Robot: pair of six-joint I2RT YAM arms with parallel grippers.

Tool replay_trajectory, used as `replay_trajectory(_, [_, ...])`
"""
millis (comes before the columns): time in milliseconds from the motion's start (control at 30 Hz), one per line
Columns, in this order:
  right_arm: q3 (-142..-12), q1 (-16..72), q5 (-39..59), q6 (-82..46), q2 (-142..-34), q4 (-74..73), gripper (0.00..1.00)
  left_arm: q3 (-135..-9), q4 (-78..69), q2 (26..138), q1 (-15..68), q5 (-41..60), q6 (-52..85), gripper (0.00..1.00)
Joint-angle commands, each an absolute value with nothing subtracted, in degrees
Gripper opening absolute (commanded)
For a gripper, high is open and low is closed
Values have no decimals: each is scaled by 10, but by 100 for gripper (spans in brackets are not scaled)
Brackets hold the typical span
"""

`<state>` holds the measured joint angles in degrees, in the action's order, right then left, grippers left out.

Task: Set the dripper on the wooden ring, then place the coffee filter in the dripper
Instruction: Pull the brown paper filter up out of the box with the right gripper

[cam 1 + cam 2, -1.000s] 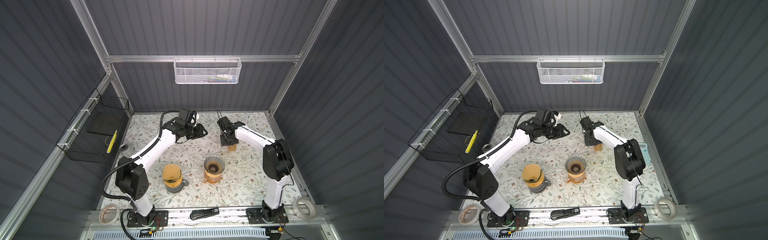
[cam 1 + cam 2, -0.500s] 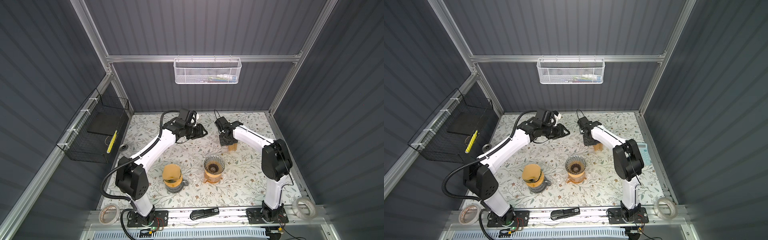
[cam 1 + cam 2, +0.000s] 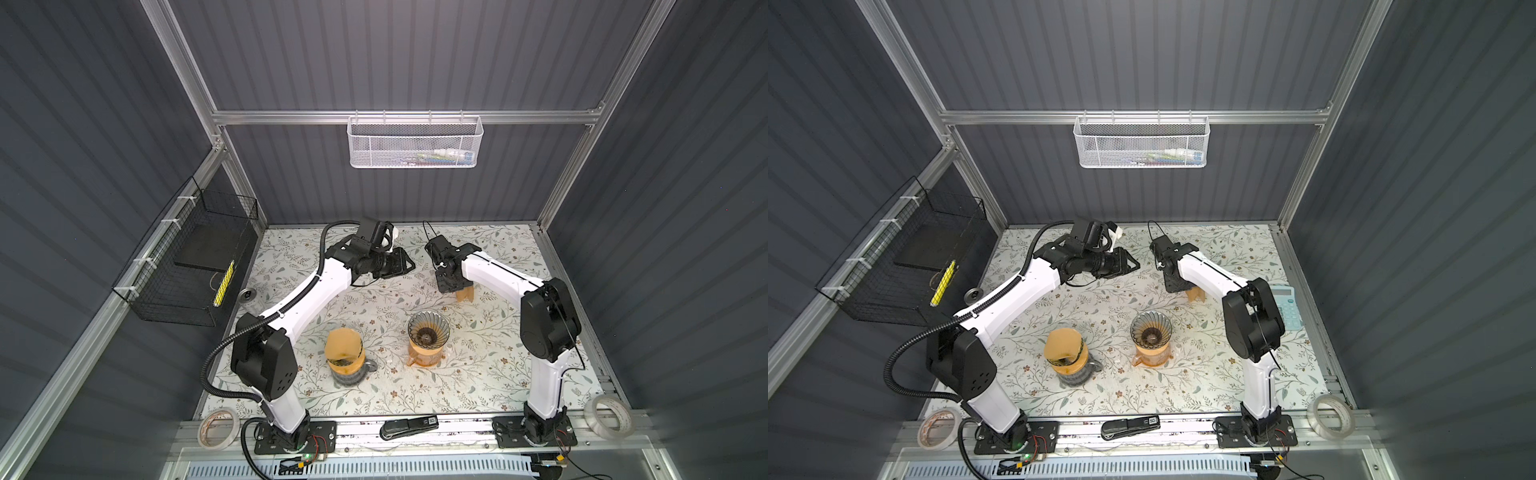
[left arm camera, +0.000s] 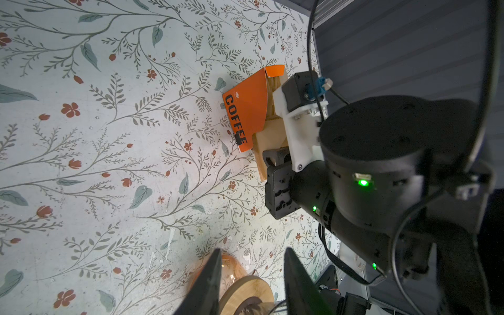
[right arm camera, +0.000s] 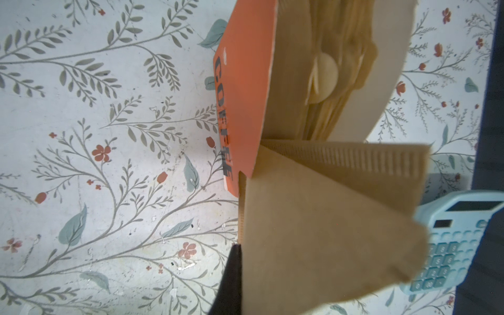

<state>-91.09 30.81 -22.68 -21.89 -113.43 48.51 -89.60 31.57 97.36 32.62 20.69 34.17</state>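
Coffee filter (image 5: 327,231) pinched in clenched right claw (image 3: 454,289) by orange box (image 4: 245,109), left claw (image 4: 252,272) part-open, empty.

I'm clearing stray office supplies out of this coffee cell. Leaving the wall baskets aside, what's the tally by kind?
Tape rolls: 2
Stapler: 1
Calculator: 1
Total: 4
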Motion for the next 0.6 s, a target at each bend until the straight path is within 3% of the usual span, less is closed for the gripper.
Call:
replay_trajectory(0, [-919, 310, -217, -227, -1121, 502, 0, -893, 308, 963, 323, 216, 347, 39])
replay_trajectory(567, [-934, 311, -206, -230, -1100, 519, 0, -894, 307, 966, 323, 218, 346, 39])
